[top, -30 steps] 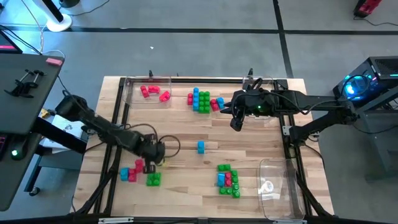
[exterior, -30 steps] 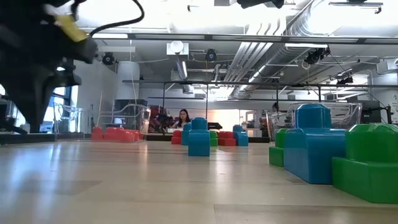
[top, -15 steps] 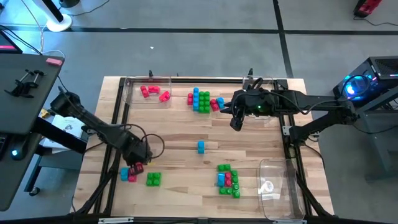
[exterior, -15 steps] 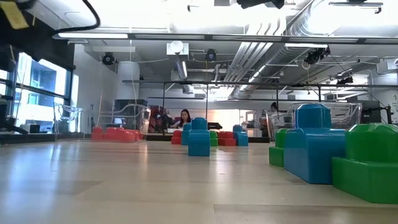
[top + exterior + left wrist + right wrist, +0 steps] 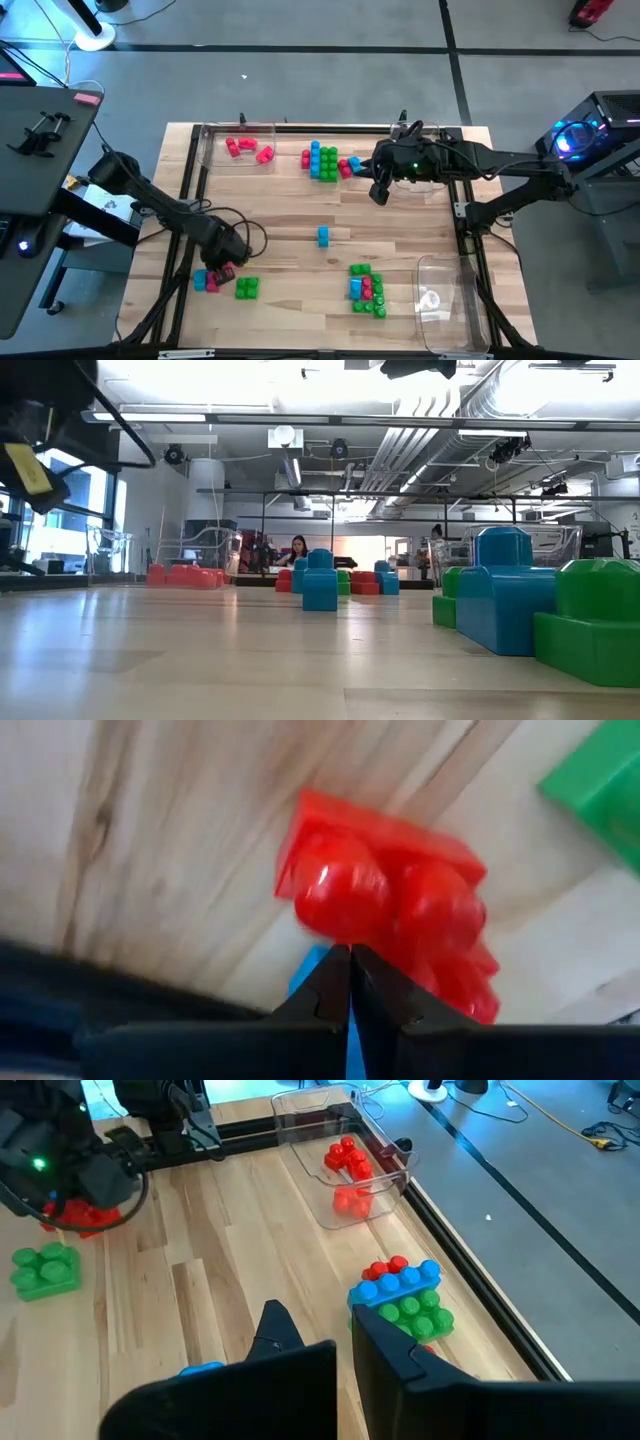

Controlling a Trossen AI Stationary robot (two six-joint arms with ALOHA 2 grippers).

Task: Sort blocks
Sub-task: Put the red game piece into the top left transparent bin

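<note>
While its fingers are pressed together, the left gripper (image 5: 222,270) hangs low at the near left of the table (image 5: 290,215) — right over a red block (image 5: 385,910) beside a green block (image 5: 246,287). Holding nothing, the right gripper (image 5: 379,193) has its fingers together too, above the far middle, near a stacked blue, green and red cluster (image 5: 325,160). Red blocks (image 5: 245,148) lie in the far-left clear tray (image 5: 205,150).

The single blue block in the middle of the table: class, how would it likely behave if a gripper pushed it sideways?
The single blue block looks like hard studded plastic, so probably stiff and light. It stands alone on smooth wood, so it would likely slide, not roll. In the low view it looks taller than wide, so it might tip.
</note>
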